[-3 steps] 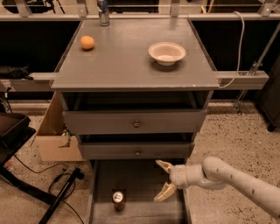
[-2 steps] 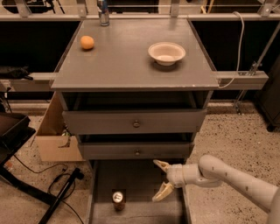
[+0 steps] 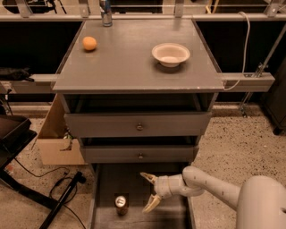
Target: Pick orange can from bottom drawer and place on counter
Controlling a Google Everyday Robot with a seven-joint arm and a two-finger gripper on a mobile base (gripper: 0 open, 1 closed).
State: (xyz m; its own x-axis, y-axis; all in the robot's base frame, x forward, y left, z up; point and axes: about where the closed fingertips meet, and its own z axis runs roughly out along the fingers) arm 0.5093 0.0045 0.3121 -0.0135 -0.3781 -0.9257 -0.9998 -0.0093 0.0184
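The orange can (image 3: pixel 121 205) stands upright on the dark floor of the pulled-out bottom drawer (image 3: pixel 105 183), left of centre, silver top up. My gripper (image 3: pixel 149 192) hangs inside the drawer just right of the can, a short gap away, pointing left. Its two pale fingers (image 3: pixel 151 203) are spread open and hold nothing. The arm reaches in from the lower right. The counter (image 3: pixel 134 58) is the grey top of the cabinet, above the two upper drawers.
A round orange fruit (image 3: pixel 89 43) lies at the counter's back left, a white bowl (image 3: pixel 170 54) at its right, a metallic can (image 3: pixel 106 12) at the back edge. A cardboard box (image 3: pixel 56 138) and cables lie on the floor left of the cabinet.
My gripper has moved left inside the bottom drawer, closer to the orange can, fingers still open. The can has not moved.
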